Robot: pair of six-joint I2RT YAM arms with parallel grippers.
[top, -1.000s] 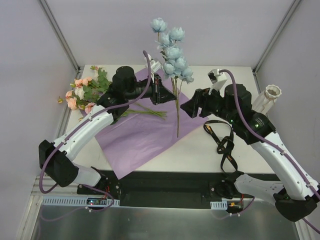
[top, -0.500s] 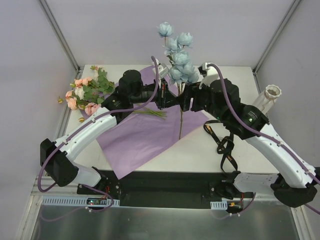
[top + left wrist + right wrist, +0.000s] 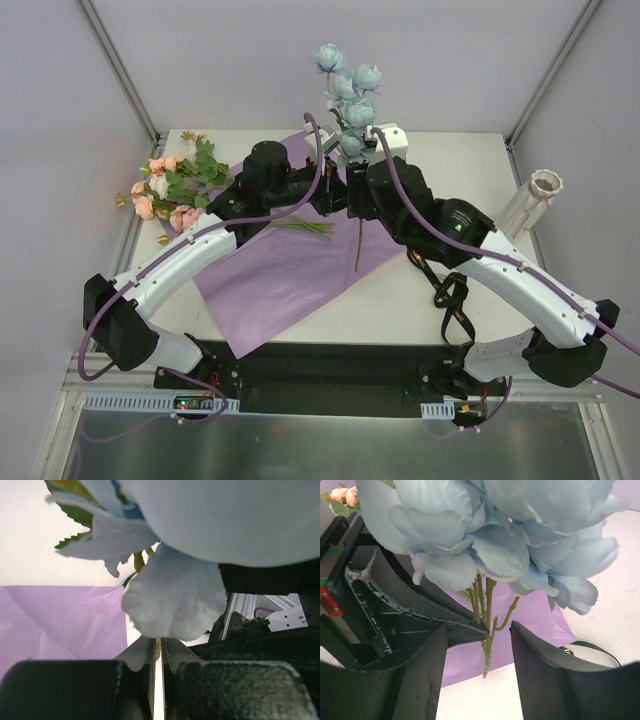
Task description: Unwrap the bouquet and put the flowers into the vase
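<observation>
A spray of pale blue flowers (image 3: 350,90) stands upright above the purple paper (image 3: 280,270), its green stem (image 3: 358,245) hanging down. My left gripper (image 3: 335,195) is shut on that stem just under the blooms; in the left wrist view the stem (image 3: 158,650) is pinched between the jaws of the left gripper (image 3: 159,652). My right gripper (image 3: 480,640) is open, with one jaw on each side of the same stem (image 3: 487,650) and a gap on both sides. The pink and white flowers (image 3: 165,190) lie at the table's left edge. The cream ribbed vase (image 3: 532,195) stands at the right.
A black ribbon (image 3: 450,290) lies loose on the table right of the paper, under my right arm. A few cut green stems (image 3: 300,226) rest on the paper near the left arm. Both arms meet over the table's middle.
My right arm moved slightly left until its jaws straddle the blue flowers' stem, and its jaws narrowed. The left gripper shifted the flowers slightly right and kept its hold.
</observation>
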